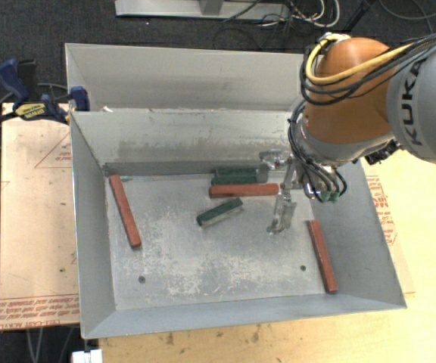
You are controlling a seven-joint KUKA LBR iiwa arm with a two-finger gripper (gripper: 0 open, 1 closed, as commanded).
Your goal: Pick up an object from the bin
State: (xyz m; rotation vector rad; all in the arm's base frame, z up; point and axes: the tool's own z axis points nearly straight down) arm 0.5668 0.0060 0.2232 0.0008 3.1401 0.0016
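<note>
Reaching into the bin from the right, the arm is seen with its orange cover and looped yellow cables above the bin's right rear part. The end effector is held low over a bare patch of the grey floor, and nothing is seen gripped in it; whether it is open or closed cannot be told. Five things are scattered around it. Nearest on its left, a short green bar is laid at a slant, its right end lying farther back than its left. Just behind and to the left of the end effector, a red bar is laid crosswise, its right end reaching up to the end effector's upper part. Directly behind that bar, touching or nearly touching it, a green block is set near the foot of the rear wall. Just to the right of the end effector and toward the front, a second red bar is laid along the foot of the right wall, its rear end close beside the end effector. Well apart on the far left, a third red bar is laid along the foot of the left wall.
</note>
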